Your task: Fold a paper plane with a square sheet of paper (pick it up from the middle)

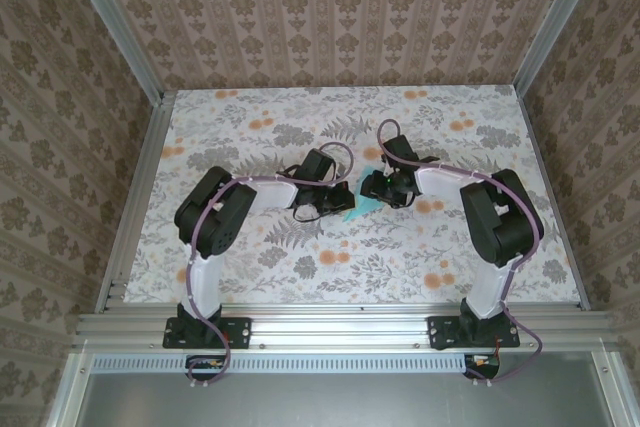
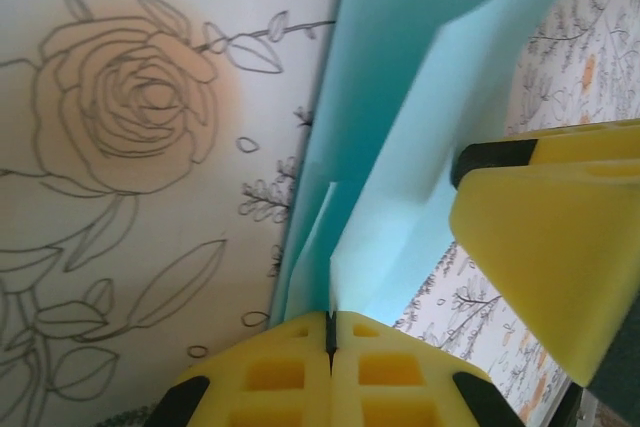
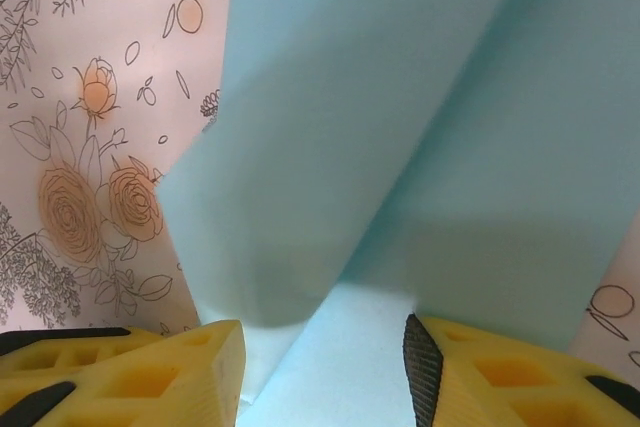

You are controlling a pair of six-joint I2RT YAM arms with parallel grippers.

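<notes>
With left gripper (image 2: 330, 325) clamped tight, pinching the folded turquoise paper sheet (image 2: 420, 97); with right gripper (image 3: 325, 337) parted, straddling it above the floral tabletop (image 3: 80, 147).

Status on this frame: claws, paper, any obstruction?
Left claw shut on blue paper edge. Right claw open, astride a raised fold. Paper partly folded. No obstruction seen.

From above and behind the 2 arm bases, we look down over the whole worktop (image 1: 250, 267), its near edge at the bottom. Each wrist camera sits very close to the surface and looks out past the yellow tips of its own gripper: the left gripper (image 2: 330, 332), the right gripper (image 3: 325, 347). All 3 views share the turquoise paper (image 1: 355, 209) (image 2: 420, 97) (image 3: 420, 127) near the worktop's middle. Our left wrist view also catches one of the right gripper's fingers (image 2: 540, 247).
</notes>
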